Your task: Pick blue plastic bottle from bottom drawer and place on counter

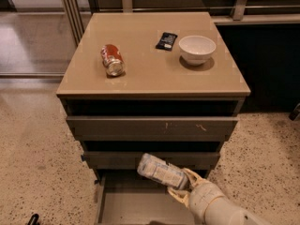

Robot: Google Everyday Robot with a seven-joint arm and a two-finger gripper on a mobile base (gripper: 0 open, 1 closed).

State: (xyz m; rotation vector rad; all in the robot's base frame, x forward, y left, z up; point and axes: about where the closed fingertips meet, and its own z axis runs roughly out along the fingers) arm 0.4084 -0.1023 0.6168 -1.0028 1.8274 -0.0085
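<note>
My gripper (183, 184) is shut on the blue plastic bottle (161, 170), a small clear bottle with a pale label. It holds the bottle tilted in the air above the open bottom drawer (140, 210) and in front of the middle drawer. The bottle's free end points up and to the left. The white arm comes in from the lower right. The counter (150, 64) is the beige top of the cabinet, well above the bottle.
On the counter lie a red soda can (112, 59) on its side at the left, a small black packet (166, 41) and a white bowl (197, 49) at the right. Two upper drawers (152, 125) stick out slightly. Speckled floor surrounds the cabinet.
</note>
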